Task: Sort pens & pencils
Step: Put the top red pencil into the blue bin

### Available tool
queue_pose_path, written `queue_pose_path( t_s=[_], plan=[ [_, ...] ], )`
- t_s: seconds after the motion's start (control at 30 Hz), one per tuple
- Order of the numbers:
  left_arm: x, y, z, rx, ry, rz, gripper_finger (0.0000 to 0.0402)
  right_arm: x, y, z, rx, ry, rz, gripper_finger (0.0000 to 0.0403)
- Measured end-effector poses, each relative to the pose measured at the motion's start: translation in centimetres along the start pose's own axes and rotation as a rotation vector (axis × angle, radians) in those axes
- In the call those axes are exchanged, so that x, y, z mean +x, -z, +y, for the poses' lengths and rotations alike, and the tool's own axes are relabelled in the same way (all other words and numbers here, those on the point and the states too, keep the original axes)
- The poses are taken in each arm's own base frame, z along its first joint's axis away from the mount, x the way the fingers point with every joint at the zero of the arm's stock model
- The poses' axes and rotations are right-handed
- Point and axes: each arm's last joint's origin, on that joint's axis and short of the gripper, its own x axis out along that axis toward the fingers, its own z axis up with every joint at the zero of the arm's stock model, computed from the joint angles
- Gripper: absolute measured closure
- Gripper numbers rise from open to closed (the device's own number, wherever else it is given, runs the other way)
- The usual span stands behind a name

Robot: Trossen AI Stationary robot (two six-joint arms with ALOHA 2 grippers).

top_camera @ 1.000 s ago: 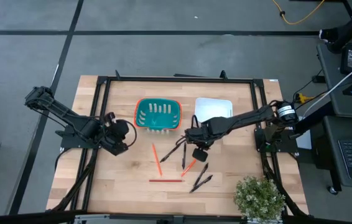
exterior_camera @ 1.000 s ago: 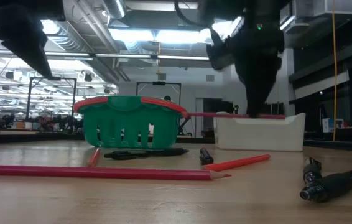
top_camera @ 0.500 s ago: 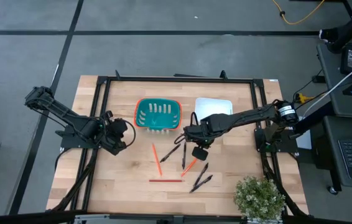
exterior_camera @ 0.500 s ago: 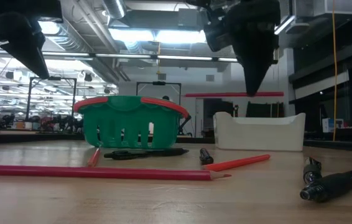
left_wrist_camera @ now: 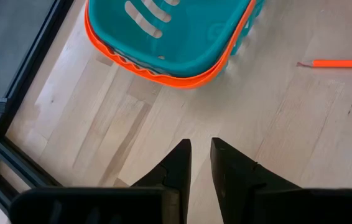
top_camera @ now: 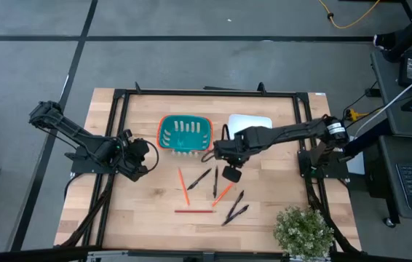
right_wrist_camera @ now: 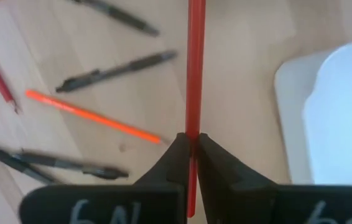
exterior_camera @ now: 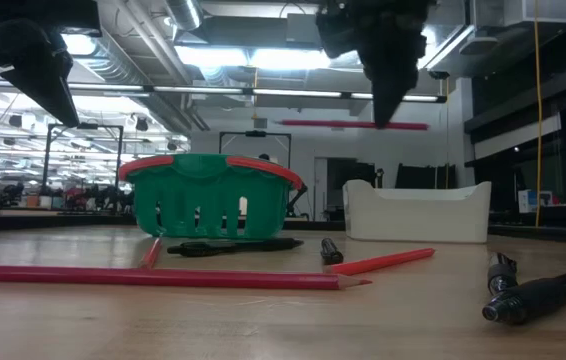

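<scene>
The right gripper [right_wrist_camera: 191, 144] is clenched on a pencil [right_wrist_camera: 194, 68], pinching it between its two fingers; in the low view that pencil [exterior_camera: 353, 125] hangs level in the air, well above the worktop [top_camera: 148, 211], higher than the rims of the basket [exterior_camera: 208, 190] and the white bin [exterior_camera: 418, 212]. From above, the right gripper [top_camera: 217, 151] sits near the middle of the worktop, in front of the white bin's left end, to the front and right of the basket. Three more pencils lie on the worktop toward its front edge: one [top_camera: 183, 186] slanting below the basket, one [top_camera: 193, 211] lying flat along the front, and a shorter-looking one [top_camera: 222, 193] among the pens. The pens are scattered in the same middle-front patch: one [top_camera: 199, 178] and another [top_camera: 215, 182] just under the right gripper, two more [top_camera: 236, 206] closer to the front edge. In the right wrist view several pens [right_wrist_camera: 117, 68] and a loose pencil [right_wrist_camera: 92, 115] lie on the wood beneath the held one. The left gripper [left_wrist_camera: 201, 163] waits near the worktop's left edge, beside the basket [left_wrist_camera: 170, 37], its fingers standing a narrow gap apart with nothing between them; a pencil tip [left_wrist_camera: 338, 63] shows farther off. A potted plant [top_camera: 304, 231] sits at the front right corner.
</scene>
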Motion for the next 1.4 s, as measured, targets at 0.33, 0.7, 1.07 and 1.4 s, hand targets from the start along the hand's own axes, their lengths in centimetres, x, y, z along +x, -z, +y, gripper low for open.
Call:
queue_pose_path(
  t_s=[0.33, 0.7, 1.07, 1.4],
  plan=[
    [0.0, 0.2, 0.3, 0.021, -0.023, 0.019, 0.0345, -1.1, -3.6, -2.7, -0.025, 0.001, -0.043, 0.0381],
    [0.0, 0.4, 0.5, 0.043, -0.045, 0.037, 0.0345, -0.3, -10.6, -3.7, -0.171, 0.030, 0.007, 0.0381],
    [0.0, 0.6, 0.8, 0.067, -0.073, 0.050, 0.0345, 1.9, -12.7, -5.8, -0.198, 0.026, 0.047, 0.0381],
    [0.0, 0.6, 0.8, 0.069, -0.081, 0.044, 0.0345, 1.9, -14.0, -5.7, -0.257, 0.015, -0.076, 0.0381]
  ],
)
